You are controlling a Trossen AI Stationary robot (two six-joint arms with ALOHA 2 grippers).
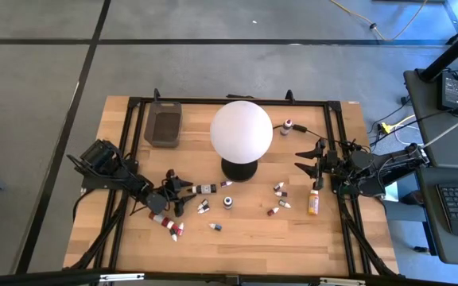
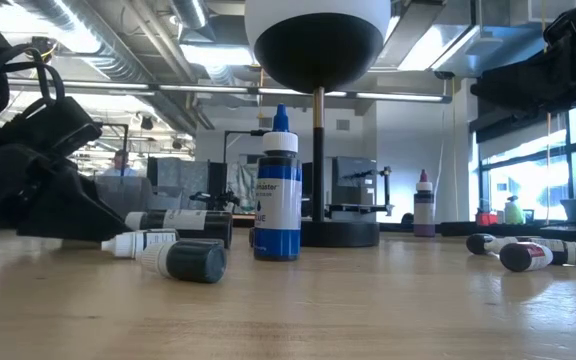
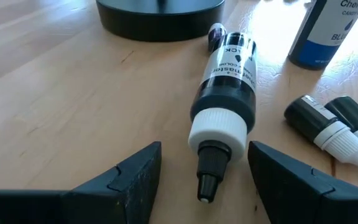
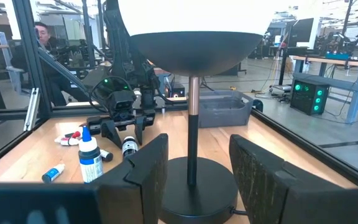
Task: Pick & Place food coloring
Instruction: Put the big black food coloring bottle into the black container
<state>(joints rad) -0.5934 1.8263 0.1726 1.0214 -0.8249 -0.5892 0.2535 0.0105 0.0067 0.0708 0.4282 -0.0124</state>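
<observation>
Approach step: left hand spread wide, straddling capped tip of lying black food coloring bottle; next advance, pinch. Right hand half-spread, empty, idle.

White globe lamp on black base, dark grey tray — black white-capped bottle, blue bottle.

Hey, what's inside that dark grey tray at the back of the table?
The tray looks empty from above; only its dark floor shows. In the right wrist view, its wall hides the inside, so tiny items can't be ruled out.
</observation>
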